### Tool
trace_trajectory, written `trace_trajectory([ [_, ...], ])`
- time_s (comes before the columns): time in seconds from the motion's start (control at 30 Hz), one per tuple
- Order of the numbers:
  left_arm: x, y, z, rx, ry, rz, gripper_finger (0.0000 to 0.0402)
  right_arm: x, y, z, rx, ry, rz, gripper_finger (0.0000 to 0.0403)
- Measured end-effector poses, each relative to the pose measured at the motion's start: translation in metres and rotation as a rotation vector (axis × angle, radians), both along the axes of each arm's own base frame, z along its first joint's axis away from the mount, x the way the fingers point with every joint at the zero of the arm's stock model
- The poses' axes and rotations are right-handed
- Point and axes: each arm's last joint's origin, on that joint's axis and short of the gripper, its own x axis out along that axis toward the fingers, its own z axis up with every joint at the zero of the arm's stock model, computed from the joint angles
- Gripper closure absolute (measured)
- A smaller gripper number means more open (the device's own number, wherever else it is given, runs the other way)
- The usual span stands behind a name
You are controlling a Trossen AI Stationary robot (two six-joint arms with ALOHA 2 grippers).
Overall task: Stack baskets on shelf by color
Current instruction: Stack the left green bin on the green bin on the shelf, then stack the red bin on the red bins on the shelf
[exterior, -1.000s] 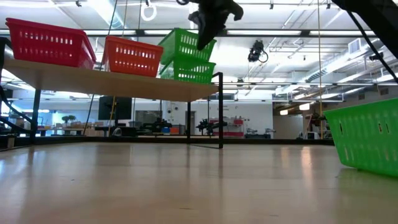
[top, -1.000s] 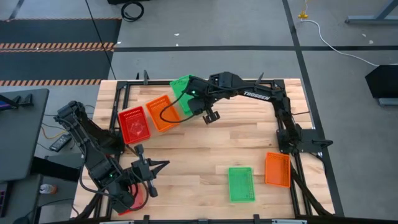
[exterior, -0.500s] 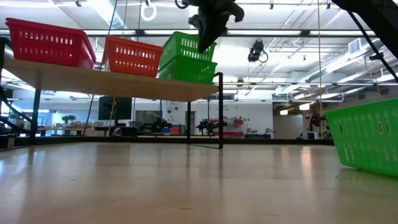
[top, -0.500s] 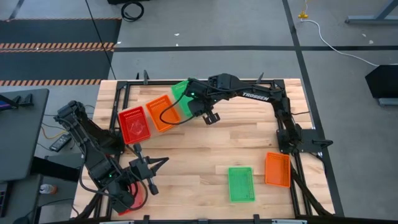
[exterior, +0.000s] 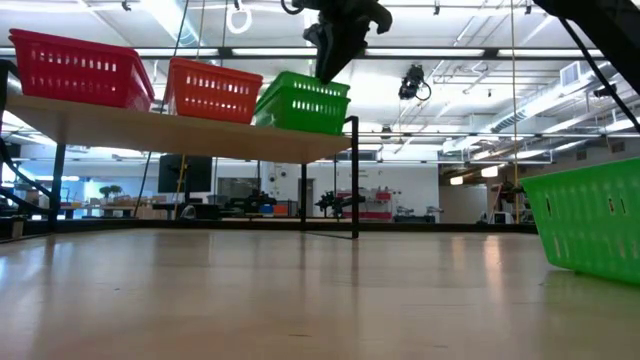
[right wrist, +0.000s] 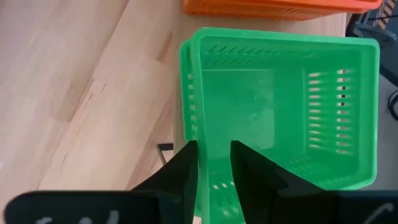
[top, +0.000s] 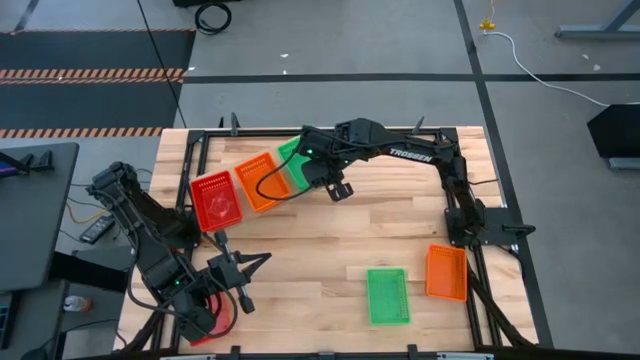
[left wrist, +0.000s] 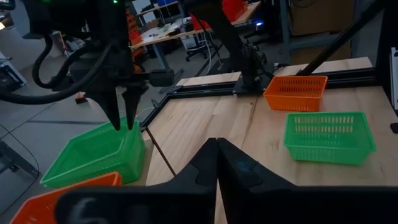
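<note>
Four baskets line the shelf (exterior: 200, 133): red, orange, and two nested green ones (exterior: 303, 103) at its end. Right gripper (right wrist: 213, 163) straddles the top green one's rim, fingers parted; left gripper (top: 238, 281), closed, waits near the tabletop's front-left corner.

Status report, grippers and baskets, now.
Right gripper open astride green basket wall, basket on shelf. Left gripper shut, raised by table edge. Nothing in the way.

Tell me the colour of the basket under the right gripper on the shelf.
Green. The basket shows best in the right wrist view, with the right gripper astride its wall.
</note>
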Motion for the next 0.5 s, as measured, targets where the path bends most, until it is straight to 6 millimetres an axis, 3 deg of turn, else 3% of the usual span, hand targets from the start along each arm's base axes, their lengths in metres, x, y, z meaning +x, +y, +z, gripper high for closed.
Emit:
trace_trajectory([
  [0.2, 0.0, 0.0, 0.0, 0.0, 0.0, 0.0, 0.0393, -0.002, 0.011, 0.0, 0.048, 0.018, -0.073, 0.0281],
  [0.5, 0.0, 0.0, 0.0, -0.001, 0.0, 0.0, 0.0384, -0.005, 0.065, -0.002, 0.096, 0.061, -0.137, 0.0272],
])
